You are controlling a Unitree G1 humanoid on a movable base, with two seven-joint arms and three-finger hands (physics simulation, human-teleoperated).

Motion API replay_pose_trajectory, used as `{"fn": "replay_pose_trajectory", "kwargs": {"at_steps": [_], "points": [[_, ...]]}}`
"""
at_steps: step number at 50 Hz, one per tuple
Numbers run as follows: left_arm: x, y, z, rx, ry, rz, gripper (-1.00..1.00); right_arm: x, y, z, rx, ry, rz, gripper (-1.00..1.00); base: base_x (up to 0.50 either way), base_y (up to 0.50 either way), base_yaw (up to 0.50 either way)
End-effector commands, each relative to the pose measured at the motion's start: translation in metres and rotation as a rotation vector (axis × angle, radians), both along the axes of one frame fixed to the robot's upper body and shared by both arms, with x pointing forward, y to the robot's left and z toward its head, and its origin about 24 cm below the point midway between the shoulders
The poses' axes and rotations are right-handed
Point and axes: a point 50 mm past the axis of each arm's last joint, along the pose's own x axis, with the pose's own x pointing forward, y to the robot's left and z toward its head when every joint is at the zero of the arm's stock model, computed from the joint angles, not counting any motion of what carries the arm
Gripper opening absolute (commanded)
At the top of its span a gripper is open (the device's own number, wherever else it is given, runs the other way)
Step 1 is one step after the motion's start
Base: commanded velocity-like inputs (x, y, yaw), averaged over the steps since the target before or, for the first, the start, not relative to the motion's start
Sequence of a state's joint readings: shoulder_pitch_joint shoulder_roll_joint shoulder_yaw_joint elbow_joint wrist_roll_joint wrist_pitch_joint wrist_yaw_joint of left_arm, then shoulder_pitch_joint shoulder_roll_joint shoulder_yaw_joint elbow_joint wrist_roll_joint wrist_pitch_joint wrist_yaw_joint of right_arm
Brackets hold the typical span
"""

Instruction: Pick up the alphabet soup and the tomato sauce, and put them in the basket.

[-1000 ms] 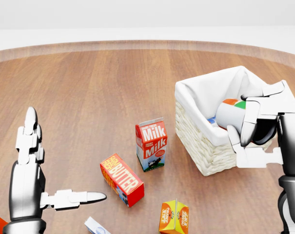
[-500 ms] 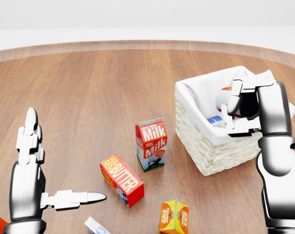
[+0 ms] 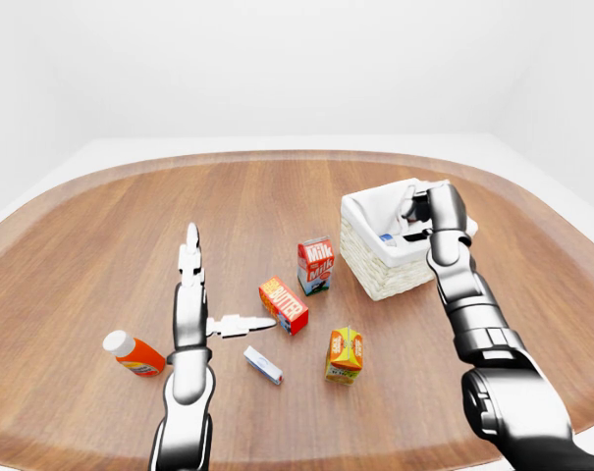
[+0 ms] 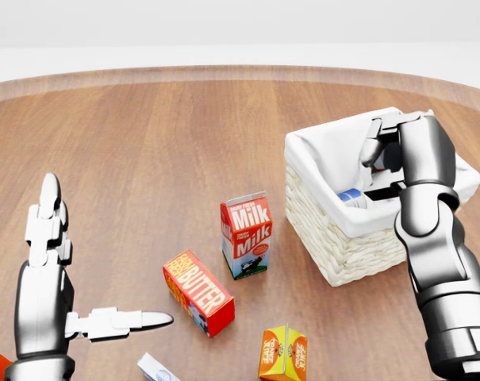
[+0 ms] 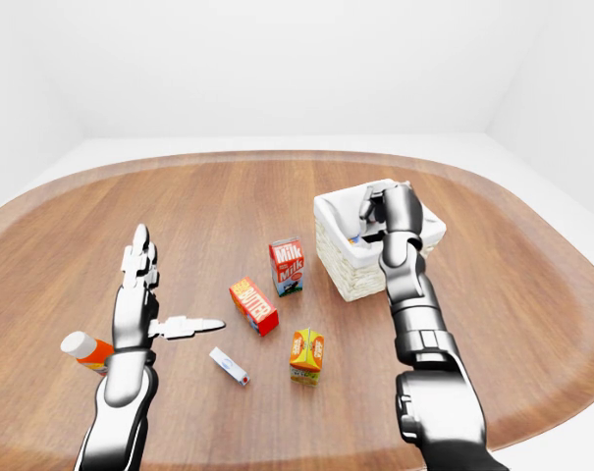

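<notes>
Over the basket (image 4: 335,238), at the right of the head view, the right robot hand (image 4: 386,159) reaches down inside the white cloth lining; whether its fingers are closed on anything cannot be told, since the wrist hides them. One can (image 4: 351,195), with a blue and white end, lies in the basket just beside that hand, so one of the two cans appears delivered; its label cannot be read. No second can shows clearly, so the rest of the task cannot be judged complete. On the wooden worktop (image 4: 144,159) lie a milk carton (image 4: 246,235), a butter box (image 4: 198,292), an orange carton (image 4: 283,354), a small white box (image 3: 263,365) and an orange bottle (image 3: 133,354). The left robot hand (image 4: 73,302) hovers empty near the bottom left, fingers spread.
</notes>
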State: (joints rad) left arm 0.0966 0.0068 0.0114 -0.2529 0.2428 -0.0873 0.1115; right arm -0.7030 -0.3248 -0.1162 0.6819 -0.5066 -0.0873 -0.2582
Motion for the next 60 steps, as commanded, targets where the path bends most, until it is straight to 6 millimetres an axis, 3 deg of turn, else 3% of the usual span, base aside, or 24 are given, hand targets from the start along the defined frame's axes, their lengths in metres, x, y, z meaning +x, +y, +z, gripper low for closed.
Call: {"fn": "replay_pose_trajectory", "kwargs": {"at_steps": [1, 15, 43, 60], "points": [[-0.001, 0.001, 0.001, -0.003, -0.005, 0.004, 1.0, 0.019, 0.0, 0.007, -0.125, 0.016, -0.104, -1.0, 0.0, 0.0, 0.0], [-0.001, 0.0, 0.0, -0.001, -0.001, 0.004, 1.0, 0.03, 0.011, 0.0, -0.317, 0.076, -0.144, -1.0, 0.0, 0.0, 0.0], [0.001, 0.001, 0.0, -0.006, -0.002, 0.003, 1.0, 0.035, 0.032, -0.004, -0.43, 0.119, -0.081, -1.0, 0.0, 0.0, 0.0], [0.0, 0.001, 0.0, -0.005, -0.002, 0.002, 1.0, 0.036, 0.03, 0.0, -0.46, 0.121, -0.088, -1.0, 0.0, 0.0, 0.0]]}}
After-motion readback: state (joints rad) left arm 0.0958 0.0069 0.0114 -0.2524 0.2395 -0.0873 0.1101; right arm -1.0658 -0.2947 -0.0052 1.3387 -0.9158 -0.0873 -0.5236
